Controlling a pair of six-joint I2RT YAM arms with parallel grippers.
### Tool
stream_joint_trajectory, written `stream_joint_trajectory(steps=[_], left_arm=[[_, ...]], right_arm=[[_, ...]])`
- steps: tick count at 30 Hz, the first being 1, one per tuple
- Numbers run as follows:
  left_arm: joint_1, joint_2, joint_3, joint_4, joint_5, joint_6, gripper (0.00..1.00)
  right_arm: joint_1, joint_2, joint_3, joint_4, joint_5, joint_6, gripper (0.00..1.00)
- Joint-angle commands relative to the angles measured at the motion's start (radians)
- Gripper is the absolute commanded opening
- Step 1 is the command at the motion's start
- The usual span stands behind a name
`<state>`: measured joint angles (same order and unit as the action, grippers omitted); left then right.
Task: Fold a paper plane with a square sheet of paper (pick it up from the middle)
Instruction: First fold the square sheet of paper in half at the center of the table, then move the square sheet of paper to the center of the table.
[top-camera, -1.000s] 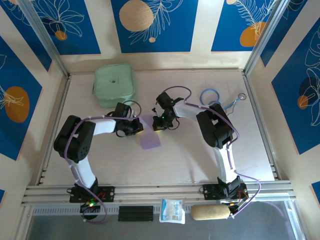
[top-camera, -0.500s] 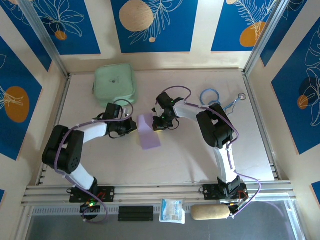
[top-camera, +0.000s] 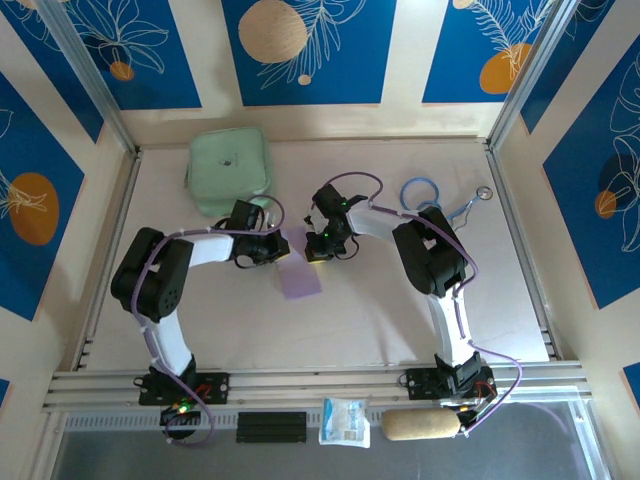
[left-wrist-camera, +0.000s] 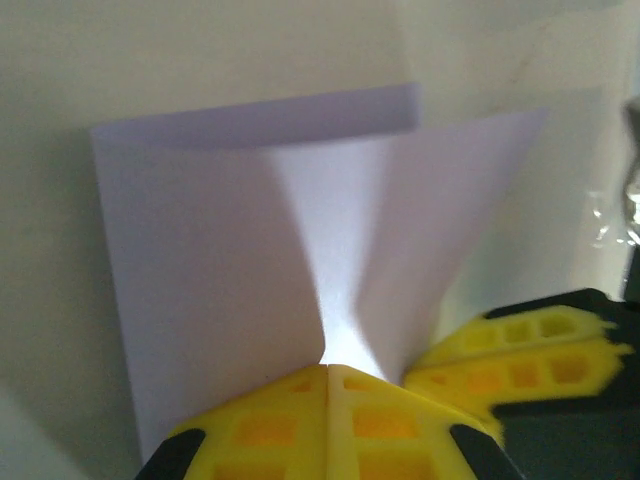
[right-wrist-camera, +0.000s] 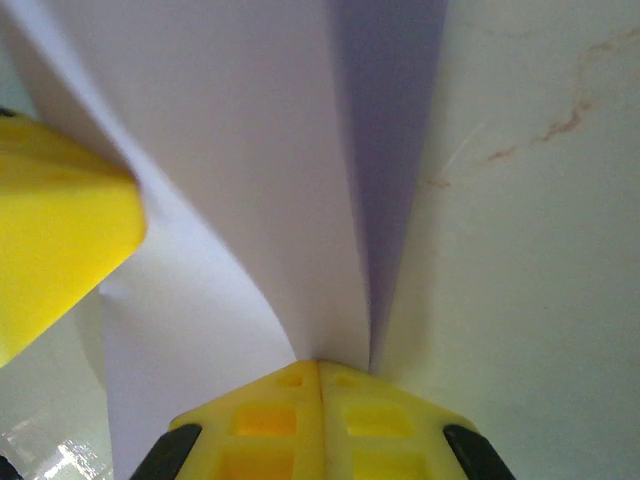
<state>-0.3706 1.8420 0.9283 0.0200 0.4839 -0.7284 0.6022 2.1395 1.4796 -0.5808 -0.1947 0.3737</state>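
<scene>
The soft mint-green pouch (top-camera: 229, 170), a rounded square, lies on the smooth, pale table (top-camera: 400, 310). Just right of the pouch and a little nearer the arm bases, the left gripper (top-camera: 281, 250) has its yellow, grid-moulded fingers (left-wrist-camera: 270, 430) pressed together, pinching an edge of the sheet of paper (top-camera: 300, 276). The sheet is thin, matte and pale lilac, and lies further right of the pouch and toward the bases. Beyond it, still further from the pouch, the right gripper (top-camera: 312, 246) is likewise clamped tight on the paper. From above the paper looks like a small flat patch. The left wrist camera shows the paper (left-wrist-camera: 200, 260) bent into a trough, with two flaps fanning out from the pinch, a straight far edge and square corners. The right wrist camera shows the paper (right-wrist-camera: 250, 150) rising as a curved fold from the closed fingers (right-wrist-camera: 250, 420), one side in shade, and faint brown streaks on the table.
</scene>
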Motion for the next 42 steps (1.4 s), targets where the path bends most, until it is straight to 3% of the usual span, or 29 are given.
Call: stream_joint_trajectory(steps=[1, 12, 20, 24, 34, 42], left_arm=[[0.026, 0.048, -0.009, -0.003, -0.041, 0.0, 0.05], [0.179, -0.014, -0.135, 0.083, -0.008, 0.037, 0.05], [0.138, -0.145, -0.137, 0.158, 0.121, -0.017, 0.06], [0.092, -0.111, -0.091, 0.185, 0.145, -0.046, 0.06], [0.083, 0.064, 0.03, 0.115, 0.044, -0.056, 0.04], [0.153, 0.094, -0.02, 0.085, -0.064, -0.034, 0.02]], right_arm=[[-0.022, 0.125, -0.067, -0.155, 0.207, -0.015, 0.01], [-0.028, 0.126, -0.07, -0.158, 0.222, -0.012, 0.01], [-0.026, 0.128, -0.071, -0.161, 0.221, -0.011, 0.01], [-0.025, 0.131, -0.073, -0.164, 0.222, -0.01, 0.01], [-0.024, 0.128, -0.071, -0.178, 0.24, -0.011, 0.01], [-0.027, 0.122, -0.074, -0.181, 0.258, -0.009, 0.01]])
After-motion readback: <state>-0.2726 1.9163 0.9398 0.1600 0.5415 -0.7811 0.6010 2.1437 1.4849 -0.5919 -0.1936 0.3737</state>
